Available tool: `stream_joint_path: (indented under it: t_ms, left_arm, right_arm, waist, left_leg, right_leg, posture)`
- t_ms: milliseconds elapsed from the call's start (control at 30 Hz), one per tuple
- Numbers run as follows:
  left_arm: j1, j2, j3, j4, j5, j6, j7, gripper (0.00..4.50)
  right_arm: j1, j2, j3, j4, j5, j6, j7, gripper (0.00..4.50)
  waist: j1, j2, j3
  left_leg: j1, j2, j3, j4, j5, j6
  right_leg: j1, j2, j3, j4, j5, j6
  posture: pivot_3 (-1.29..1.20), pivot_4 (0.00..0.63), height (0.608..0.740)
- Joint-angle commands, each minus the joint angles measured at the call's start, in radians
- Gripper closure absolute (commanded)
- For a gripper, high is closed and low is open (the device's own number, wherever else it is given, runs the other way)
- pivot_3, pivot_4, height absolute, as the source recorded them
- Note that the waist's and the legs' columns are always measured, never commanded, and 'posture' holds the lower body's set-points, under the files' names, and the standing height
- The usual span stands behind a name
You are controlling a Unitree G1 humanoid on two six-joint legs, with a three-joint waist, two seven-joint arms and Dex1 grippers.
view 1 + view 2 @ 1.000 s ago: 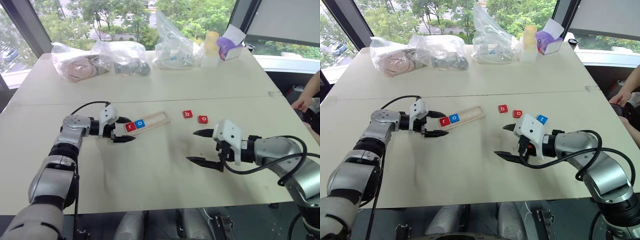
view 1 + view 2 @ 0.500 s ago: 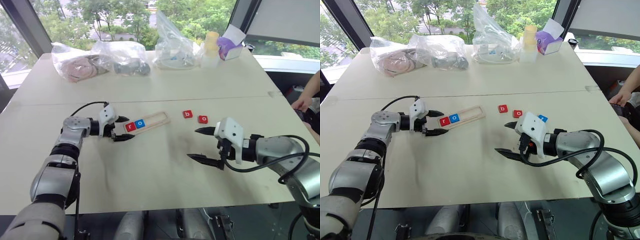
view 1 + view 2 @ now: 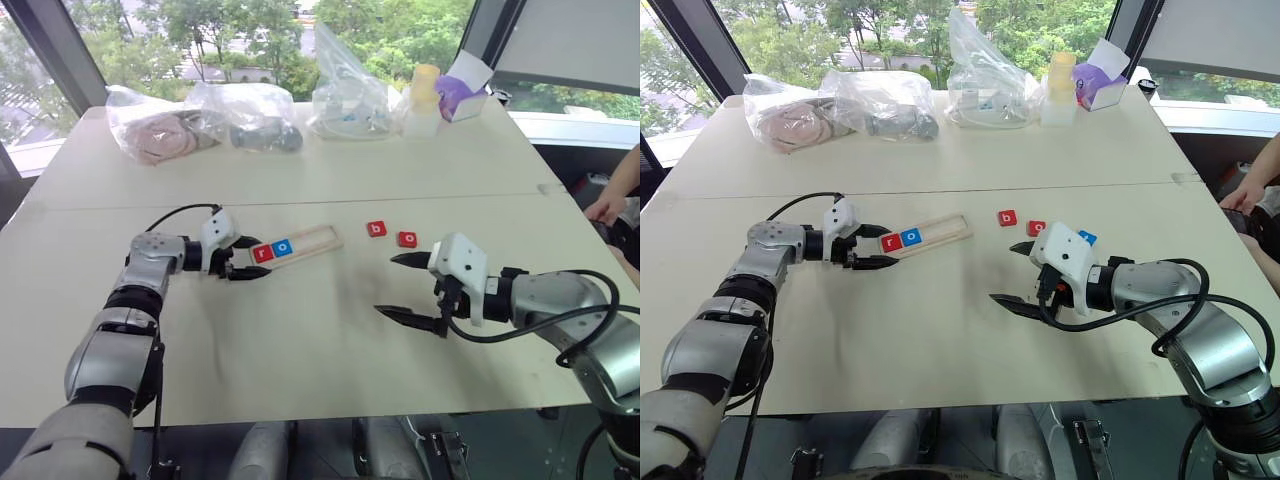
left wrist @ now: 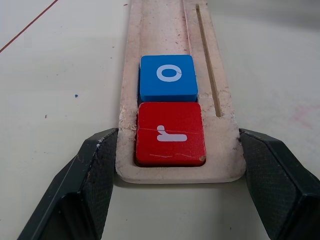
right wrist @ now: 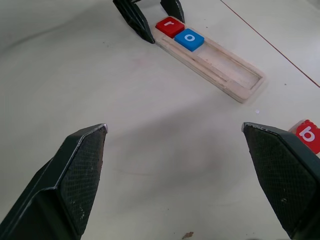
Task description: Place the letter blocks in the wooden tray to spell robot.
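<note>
A long pale wooden tray (image 3: 295, 244) lies at a slant near the middle of the cream table (image 3: 300, 330), and two letter blocks sit side by side in its groove at the robot's left end: a red block marked r (image 4: 170, 134) at the very end and a blue block marked o (image 4: 168, 77) touching it on the inner side. The rest of the groove is bare wood. The left gripper (image 3: 247, 258) is at that end of the tray, its two black fingers (image 4: 90, 175) closed in on the tray's two long edges just beside the red r, so the rounded tip of the tray is clamped between them; the fingers grip the wood, not the blocks. To the right of the tray, well apart from it, a red block marked b (image 3: 375, 229) and a red block marked o (image 3: 406, 239) lie flat on the table near each other. A blue block (image 3: 1085, 238) lies a little farther right, partly hidden behind the right wrist; its letter cannot be read. The right gripper (image 3: 408, 290) hangs above bare table in front of those loose blocks, its fingers (image 5: 75, 170) spread wide with nothing between them. Along the far edge of the table are clear plastic bags (image 3: 205, 118) of assorted items, a pale yellow bottle (image 3: 422, 92) and a purple and white box (image 3: 462, 90). A person's arm (image 3: 618, 188) shows at the right edge of the scene, beyond the table.
</note>
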Motion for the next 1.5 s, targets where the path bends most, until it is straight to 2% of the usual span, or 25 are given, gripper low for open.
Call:
stream_joint_path:
  t_ms: [33, 133, 367, 533, 867, 1067, 1500]
  left_arm:
    - [0.013, -0.006, -0.018, 0.000, 0.034, 0.007, -0.016, 1.38]
    - [0.041, -0.017, -0.035, -0.067, 0.023, 0.012, -0.072, 1.38]
    - [0.160, -0.034, -0.083, -0.349, -0.002, 0.091, -0.161, 1.38]
    - [0.297, -0.040, -0.129, -0.626, 0.036, 0.176, -0.071, 1.38]
    - [0.493, -0.002, -0.211, -1.021, 0.055, 0.367, 0.021, 1.38]
    - [0.525, 0.008, -0.230, -1.118, 0.021, 0.474, 0.035, 1.38]
    - [0.510, 0.025, -0.257, -1.070, 0.038, 0.469, 0.068, 1.38]
  right_arm:
    - [-0.008, -0.017, -0.015, -0.044, -0.002, -0.008, -0.005, 0.00]
    - [-0.008, -0.019, -0.014, -0.041, -0.006, -0.010, -0.008, 0.00]
    - [-0.019, -0.015, -0.001, -0.028, -0.018, -0.015, -0.012, 0.00]
    - [-0.004, -0.009, -0.004, -0.043, -0.018, -0.009, -0.024, 0.00]
    - [0.029, -0.002, -0.001, -0.070, -0.013, -0.001, -0.043, 0.00]
    - [0.033, -0.006, 0.004, -0.073, -0.018, -0.002, -0.046, 0.00]
    - [0.032, -0.011, -0.005, -0.067, -0.024, -0.007, -0.044, 0.00]
  waist:
    - [0.000, 0.000, 0.000]
    - [0.000, 0.000, 0.000]
    - [0.001, 0.000, 0.000]
    - [0.000, 0.001, -0.001]
    - [0.006, 0.002, -0.002]
    - [0.021, 0.002, -0.002]
    - [0.023, 0.002, -0.002]
  left_leg:
    - [0.000, 0.000, 0.000, 0.000, 0.000, 0.000]
    - [0.000, 0.000, 0.000, 0.000, 0.000, 0.000]
    - [0.000, 0.000, 0.000, 0.001, 0.000, 0.000]
    - [0.000, 0.000, 0.000, 0.001, 0.000, 0.000]
    - [0.001, 0.000, 0.000, 0.000, -0.001, 0.001]
    - [0.001, 0.000, 0.000, 0.000, -0.001, 0.001]
    - [0.001, 0.000, 0.000, 0.001, -0.001, 0.001]
  right_leg:
    - [0.000, 0.000, 0.000, 0.000, 0.000, 0.000]
    - [0.000, 0.000, 0.000, 0.000, 0.000, 0.000]
    - [0.001, 0.000, 0.000, 0.000, 0.000, 0.000]
    - [0.001, 0.000, 0.001, 0.000, 0.000, 0.000]
    - [0.002, -0.001, 0.001, -0.001, 0.000, 0.000]
    - [0.002, -0.001, 0.001, -0.002, 0.000, 0.000]
    - [0.002, -0.001, 0.001, -0.002, 0.000, 0.000]
  posture:
    - [0.00, 0.150, 0.740]
    - [0.00, 0.150, 0.740]
    - [0.00, 0.150, 0.740]
    - [0.00, 0.150, 0.740]
    - [0.00, 0.150, 0.740]
    - [0.00, 0.150, 0.740]
    - [0.00, 0.150, 0.740]
